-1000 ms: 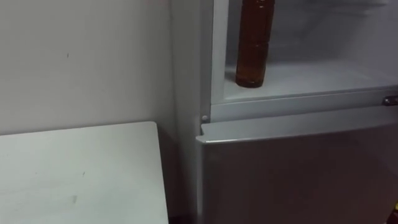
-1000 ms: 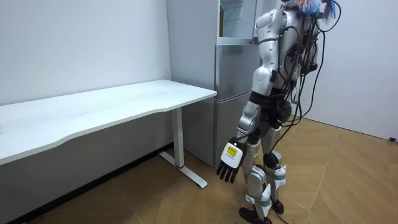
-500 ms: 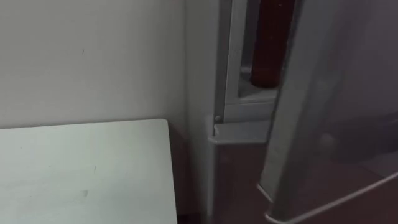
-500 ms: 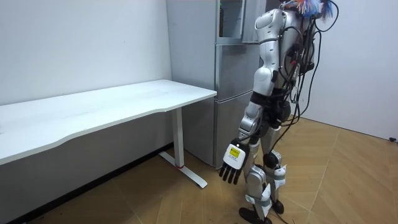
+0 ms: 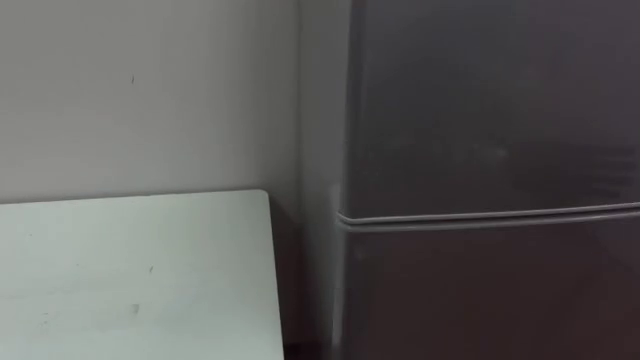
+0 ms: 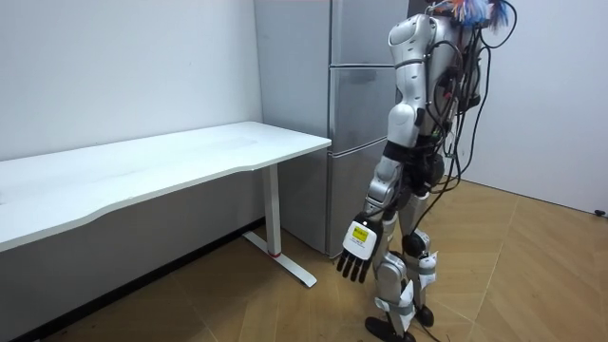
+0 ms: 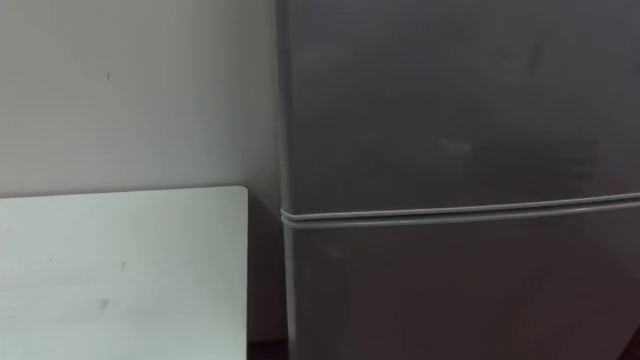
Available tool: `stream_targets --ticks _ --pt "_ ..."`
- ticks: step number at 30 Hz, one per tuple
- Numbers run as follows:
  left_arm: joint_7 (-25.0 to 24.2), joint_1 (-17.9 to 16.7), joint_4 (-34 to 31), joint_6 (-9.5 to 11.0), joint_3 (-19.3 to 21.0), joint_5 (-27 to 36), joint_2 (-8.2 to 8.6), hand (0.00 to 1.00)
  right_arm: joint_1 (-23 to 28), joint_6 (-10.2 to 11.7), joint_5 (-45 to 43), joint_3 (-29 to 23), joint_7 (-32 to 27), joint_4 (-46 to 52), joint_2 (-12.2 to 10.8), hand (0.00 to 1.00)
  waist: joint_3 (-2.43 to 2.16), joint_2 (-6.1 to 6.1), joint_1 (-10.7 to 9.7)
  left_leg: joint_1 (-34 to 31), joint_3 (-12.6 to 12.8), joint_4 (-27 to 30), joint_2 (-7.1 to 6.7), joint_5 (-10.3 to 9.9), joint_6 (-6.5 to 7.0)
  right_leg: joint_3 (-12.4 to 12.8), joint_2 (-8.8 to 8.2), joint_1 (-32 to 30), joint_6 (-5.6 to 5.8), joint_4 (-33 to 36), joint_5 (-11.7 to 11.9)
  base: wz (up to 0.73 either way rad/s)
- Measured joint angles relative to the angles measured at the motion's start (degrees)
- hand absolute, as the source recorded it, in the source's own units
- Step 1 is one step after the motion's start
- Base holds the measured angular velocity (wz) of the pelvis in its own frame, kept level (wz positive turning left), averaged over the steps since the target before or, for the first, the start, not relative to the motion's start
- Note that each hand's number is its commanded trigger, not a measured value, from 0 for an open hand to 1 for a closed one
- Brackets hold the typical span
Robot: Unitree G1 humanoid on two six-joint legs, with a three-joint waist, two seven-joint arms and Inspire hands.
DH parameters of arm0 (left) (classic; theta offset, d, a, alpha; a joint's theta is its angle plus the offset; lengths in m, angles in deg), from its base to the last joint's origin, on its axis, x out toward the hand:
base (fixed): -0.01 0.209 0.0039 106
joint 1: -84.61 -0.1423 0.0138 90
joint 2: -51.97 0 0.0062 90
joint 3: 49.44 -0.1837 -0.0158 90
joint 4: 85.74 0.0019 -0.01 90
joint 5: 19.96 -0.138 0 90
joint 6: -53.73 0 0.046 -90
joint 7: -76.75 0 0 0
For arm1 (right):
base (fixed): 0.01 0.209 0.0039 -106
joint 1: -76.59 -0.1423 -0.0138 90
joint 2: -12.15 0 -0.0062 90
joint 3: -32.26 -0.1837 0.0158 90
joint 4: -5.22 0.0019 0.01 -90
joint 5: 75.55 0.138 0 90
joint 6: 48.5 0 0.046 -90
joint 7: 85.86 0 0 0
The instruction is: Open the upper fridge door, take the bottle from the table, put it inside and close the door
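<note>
Silver-grey ahead: facing the fridge (image 5: 490, 180) at close range, looking onto its upper door (image 5: 490, 100) and lower door (image 5: 490, 290), both shut flush, with a pale seam (image 5: 490, 213) running level between them. Seeing the white table (image 5: 130, 270) down at the left, its corner ending just beside the fridge's side, backed by the plain wall (image 5: 150, 90). Standing upright on the wooden floor (image 6: 532, 275) in the room view, close before the fridge, with the table stretching away to the room view's left. Letting the left hand (image 6: 354, 249) hang low beside the leg, well apart from fridge and table, fingers straight, loosely spread and pointing down, gripping nothing. Not being able to tell where the bottle is, with both doors shut and the left hand empty.
</note>
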Motion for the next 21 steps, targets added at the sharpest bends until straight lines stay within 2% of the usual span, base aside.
stream_targets --ticks 3,8,12,18,21 --pt "0.0 0.0 0.2 0.0 0.0 0.1 -0.01 0.0 -0.9 -0.9 -2.9 0.0 0.1 0.0 0.0 0.0 0.0 0.0 -0.2 -0.1 -0.1 0.0 -0.04 0.0 0.0 -0.3 -0.1 0.0 0.0 0.0 0.0 0.02" --pt "0.0 0.3 0.4 0.1 0.0 0.1 -0.07 0.0 -1.1 -1.0 -8.7 0.5 0.0 3.3 0.0 0.0 0.04 0.07 -0.1 -0.6 -0.7 0.6 -0.05 0.0 0.01 -1.4 -0.35 0.1 0.0 -0.1 0.0 0.08" --pt "-0.5 1.4 1.8 0.1 -0.2 -0.4 -0.08 0.0 -3.6 -1.0 -17.1 2.7 0.5 5.1 0.2 0.0 0.05 0.2 0.0 -0.6 -1.0 0.7 -0.02 0.0 0.01 -1.5 -0.32 0.2 -0.03 0.1 0.0 0.02" --pt "-0.6 1.5 2.6 0.6 -0.2 -0.7 -0.08 0.0 -4.5 -0.7 -19.7 3.8 2.8 8.1 1.5 0.0 0.0 0.59 1.5 -0.5 -1.2 0.9 0.04 0.0 0.03 -1.9 -0.37 0.3 -0.12 0.1 0.1 0.0" --pt "-0.5 1.5 3.0 0.6 -0.2 -1.4 -0.08 0.0 -5.7 -0.6 -21.2 6.2 3.5 8.2 2.0 0.0 -0.01 0.65 2.1 -0.5 -1.5 0.9 0.06 0.0 0.03 -2.3 -0.35 0.6 -0.17 0.1 0.2 0.02"
